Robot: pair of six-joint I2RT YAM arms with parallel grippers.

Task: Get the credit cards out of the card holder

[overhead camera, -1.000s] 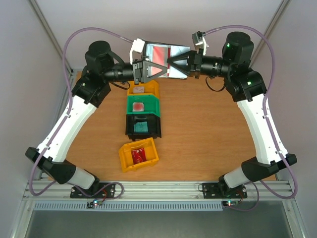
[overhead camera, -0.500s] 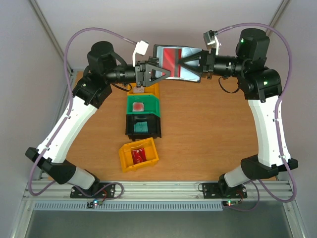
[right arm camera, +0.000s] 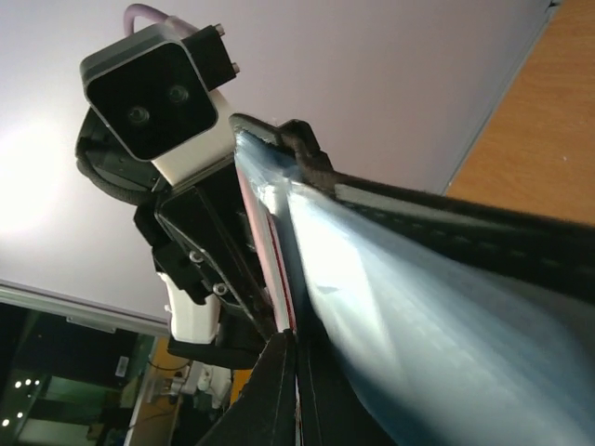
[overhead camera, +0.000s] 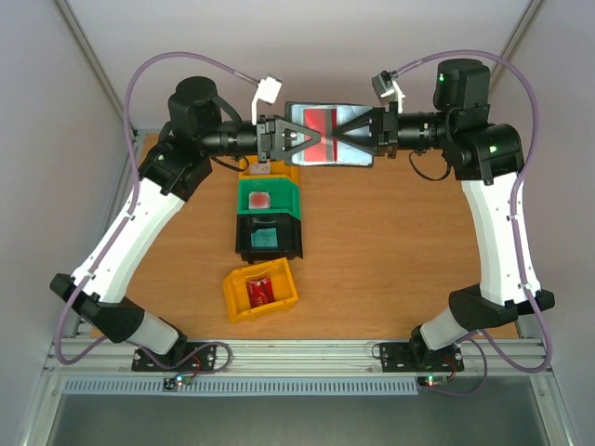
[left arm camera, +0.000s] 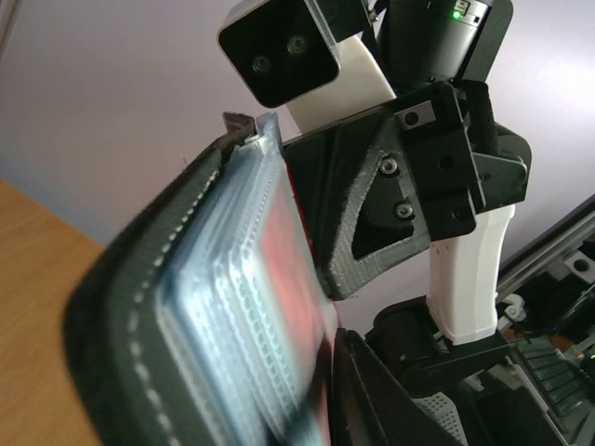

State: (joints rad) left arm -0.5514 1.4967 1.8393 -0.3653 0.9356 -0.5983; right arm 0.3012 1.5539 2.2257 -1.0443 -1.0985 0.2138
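Grips from both sides on a small black folding card holder, opened wide with its shiny grey-blue pockets facing up. Hangs up in the air over the far edge of the brown wooden table, touching nothing but the fingers. Shows a flat red plastic card tucked inside a pocket on its left half.

Right gripper: pinched tight on the card holder from the right side, with thin black fingers squeezed flat together on the shiny pocket sheet in the right wrist view.

Left gripper: reaches in from the left, tips over the red plastic card, close to the other tips. Hard to tell if holding on or let go, as the left wrist view is too blurry and too near.

Down on the table, below the left gripper, four small plastic bins in a line:
- Far yellow bin, partly hidden under the left gripper.
- Green bin, with a small red card lying in it.
- Black bin, with a teal card inside.
- Near yellow bin — turned a bit and a little apart from the row — with a bright red card in it.
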